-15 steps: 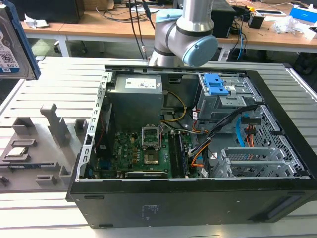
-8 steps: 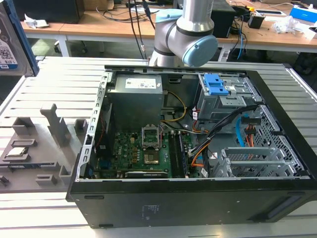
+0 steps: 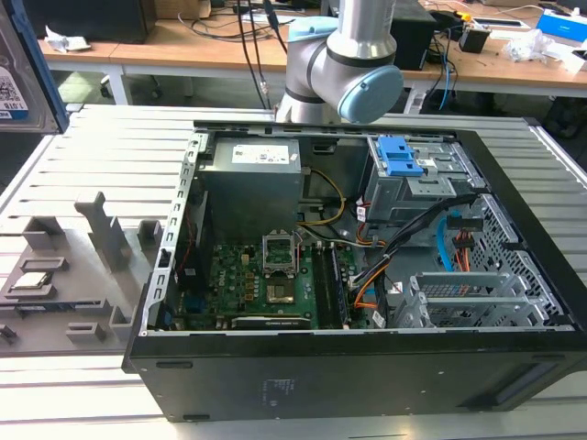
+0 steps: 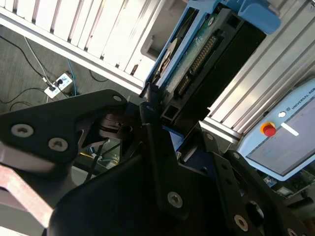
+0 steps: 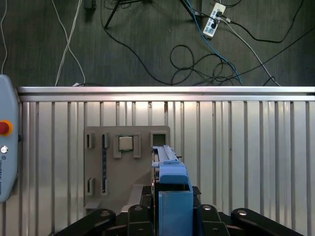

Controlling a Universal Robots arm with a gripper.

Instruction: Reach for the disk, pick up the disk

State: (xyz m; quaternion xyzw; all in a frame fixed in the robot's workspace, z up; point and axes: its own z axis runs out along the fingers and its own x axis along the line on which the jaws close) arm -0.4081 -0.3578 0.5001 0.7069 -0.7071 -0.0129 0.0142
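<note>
Disk (image 3: 27, 73): silver drive in a blue rail frame, at the upper left of the exterior view, well above the slatted worktop (image 3: 110, 156).
Hand (image 5: 172, 204): closed on the disk. In the first wrist view its black fingers (image 5: 142, 216) pressed the blue frame from both sides. In the second wrist view one finger sat against the drive's edge beside the connector row.
Disk underside (image 4: 197, 59): the second wrist view showed the green circuit board and the dark body.
Step in hand: the reach looked finished and the pick-up made, judging by the disk riding clear of the grey holder (image 3: 105, 238), whose uprights stood bare.
Next move's demand: the task ends with the pick-up, so all that seemed called for was a firm, level grip on the rails, since the clamp was on an edge only.
Nearby: a small square chip (image 5: 126, 143) lay in its pocket on the holder. The open computer case (image 3: 367, 367) filled the lower right of the exterior view, with blue clips (image 3: 401, 156) atop its drive cage.
Labels and writing: a white-and-blue barcode label was on the disk's face, cut by the frame edge. There was a white sticker on the power supply (image 3: 261, 156) and lettering on the pendant (image 4: 285, 142) near its red button (image 4: 268, 129). None is read out here.
</note>
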